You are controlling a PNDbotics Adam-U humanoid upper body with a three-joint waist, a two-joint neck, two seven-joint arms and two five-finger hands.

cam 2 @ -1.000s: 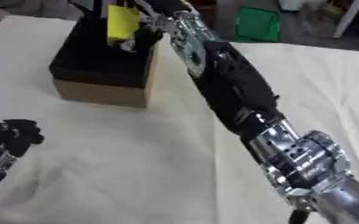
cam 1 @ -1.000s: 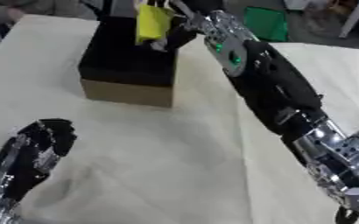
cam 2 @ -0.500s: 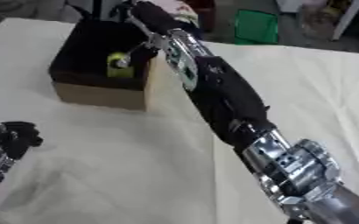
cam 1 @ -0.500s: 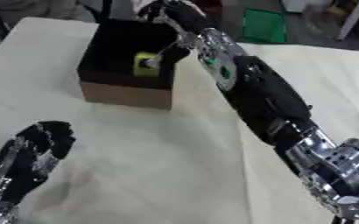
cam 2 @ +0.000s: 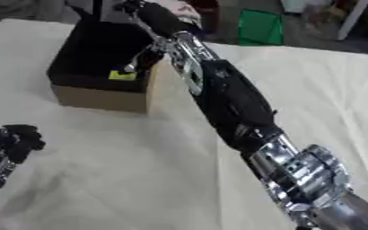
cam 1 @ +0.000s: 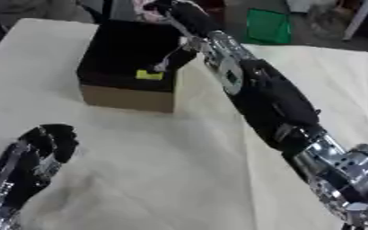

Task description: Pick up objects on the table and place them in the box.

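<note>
Yellow shows inside the open cardboard box with the black interior (cam 1: 128,96): a small yellow object (cam 1: 149,75) lies near the box's front wall, so this item counts as placed. The right hand (cam 1: 179,10) is stretched out over the far side of the box, above and beyond the yellow object and apart from it; whether its fingers are spread or curled cannot be made out, though nothing appears to be in it. The left hand (cam 1: 30,161) rests idle well in front of the box, toward the lower left, fingers curled and empty. On the cream cloth-covered table (cam 1: 164,157) around the box no other loose object is visible, so little seems left to pick up, as far as these views reach.
</note>
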